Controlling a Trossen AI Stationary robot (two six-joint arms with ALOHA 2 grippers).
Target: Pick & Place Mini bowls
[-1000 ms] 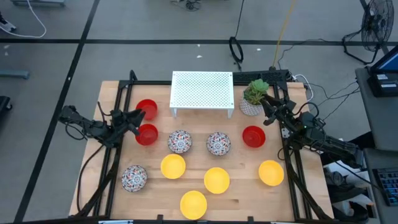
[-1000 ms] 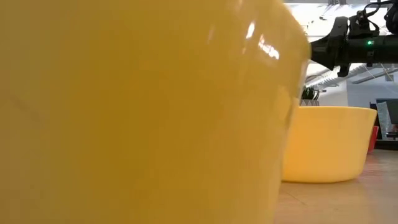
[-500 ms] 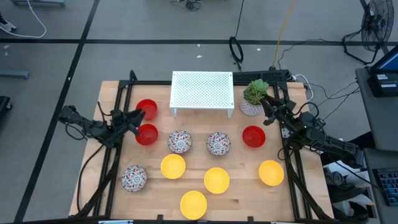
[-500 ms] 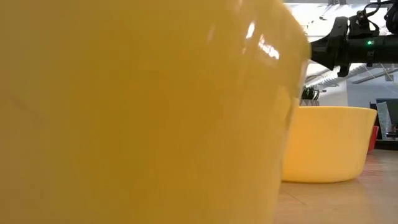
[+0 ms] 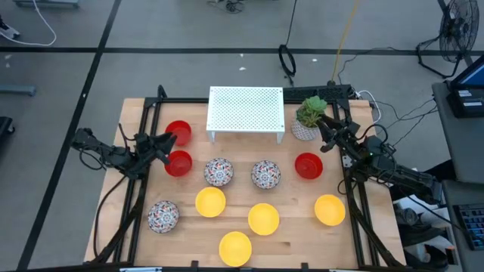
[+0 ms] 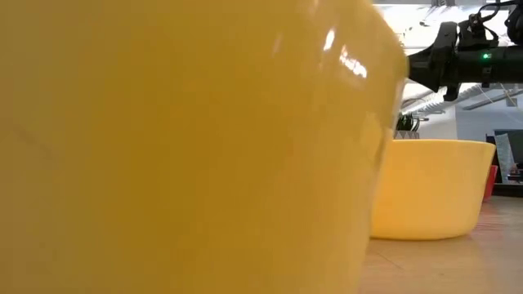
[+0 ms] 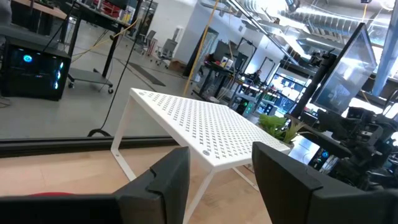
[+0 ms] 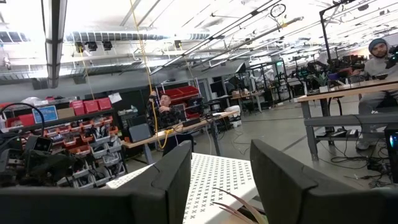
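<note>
Wooden table (image 5: 295, 219), mini bowls (image 5: 263, 217); workshop benches behind.

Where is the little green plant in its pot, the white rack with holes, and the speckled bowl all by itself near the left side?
Small green plant in white pot (image 5: 308, 113), high view, on the leaves.
White perforated metal rack (image 5: 246, 108), high view, middle of its top.
White red-speckled round bowl (image 5: 162, 216), high view, bowl's centre.

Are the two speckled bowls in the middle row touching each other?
Apart. The high view shows bare wood between the left speckled bowl and the right speckled bowl.
</note>
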